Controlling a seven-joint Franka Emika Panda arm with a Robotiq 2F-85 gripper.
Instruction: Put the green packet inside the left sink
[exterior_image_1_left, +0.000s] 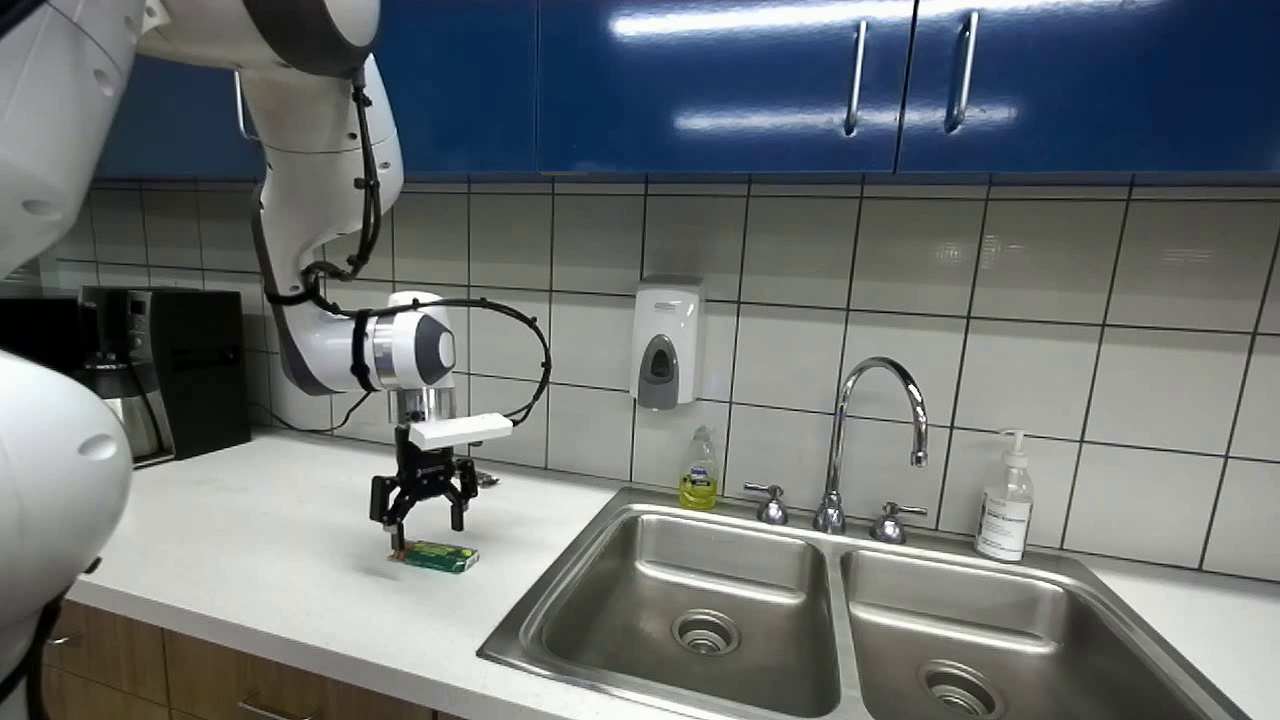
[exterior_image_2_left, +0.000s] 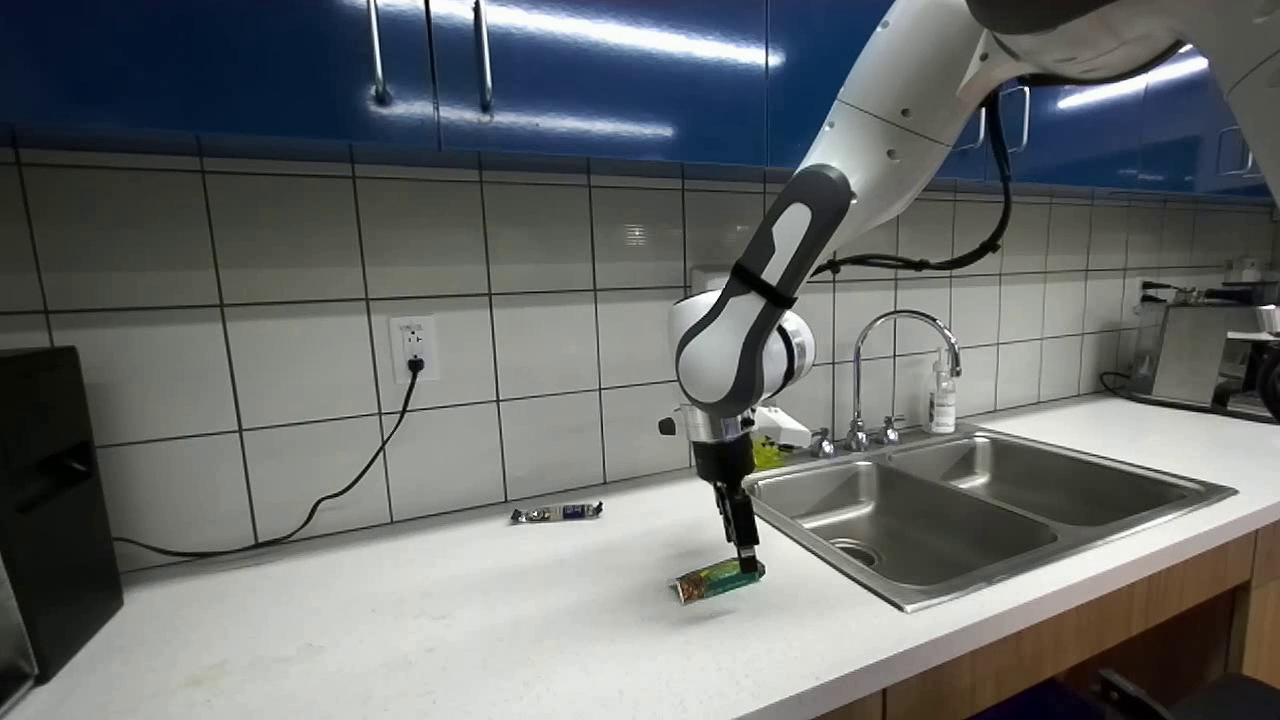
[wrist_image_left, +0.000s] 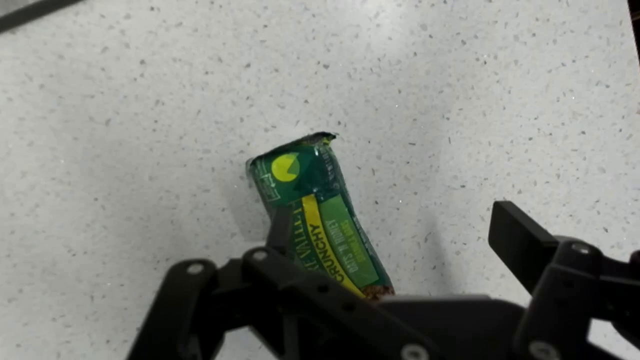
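Well, the green packet (exterior_image_1_left: 440, 557) lay beneath my gripper (exterior_image_1_left: 428, 537), its fingers (wrist_image_left: 518, 241) apart; around the packet spread white counter (exterior_image_1_left: 250, 540), near it the left sink (exterior_image_1_left: 610, 635), behind it tiled wall (exterior_image_1_left: 592, 345).

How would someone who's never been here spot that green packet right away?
Find the double steel sink set into the white counter. Left of its left basin, on the counter by the tool, lies a small flat packet. It is green with a yellow stripe, unlike the silver-and-blue wrapper nearer the tiled wall.

One green packet (exterior_image_1_left: 440, 557), two sink basins (exterior_image_1_left: 690, 588), two bottles (exterior_image_1_left: 1004, 515)
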